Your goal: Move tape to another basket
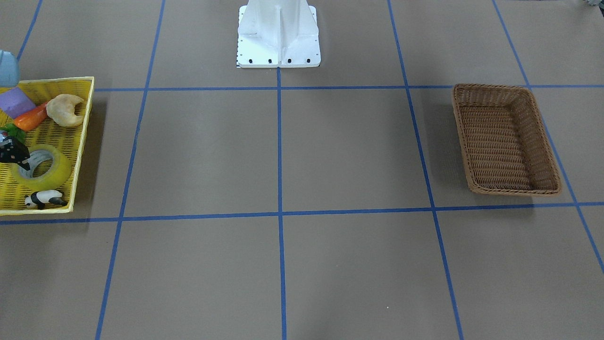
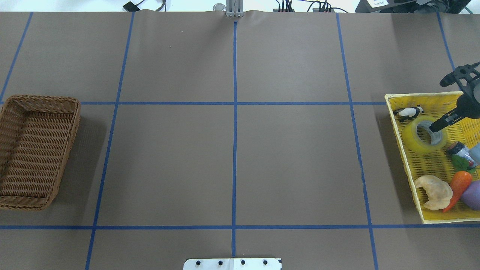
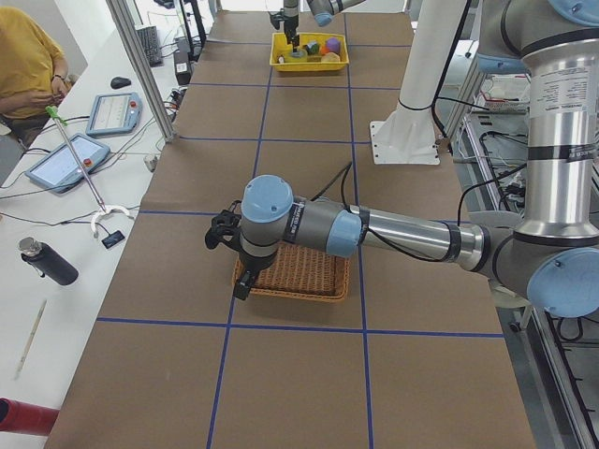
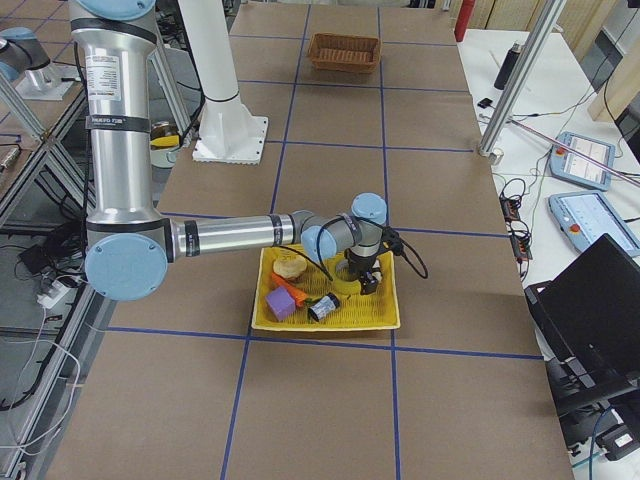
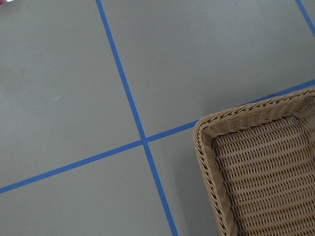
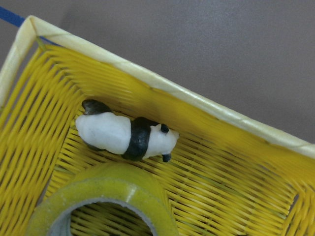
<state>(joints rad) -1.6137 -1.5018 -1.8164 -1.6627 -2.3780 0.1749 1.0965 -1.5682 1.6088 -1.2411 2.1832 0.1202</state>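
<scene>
Lying flat, axis upright, tape [image 2: 412, 139] sits under right gripper [image 2: 440, 105], jaws spread; left gripper's [image 3: 227, 264] open.

light: bright, even | shadows: soft, short beside the baskets | focus: sharp — right wrist view slightly soft

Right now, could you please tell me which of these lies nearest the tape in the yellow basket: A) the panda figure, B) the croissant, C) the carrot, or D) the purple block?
A: the panda figure lies right beside the tape near a corner of the yellow basket, while the croissant, carrot and purple block sit at the opposite end.
</scene>
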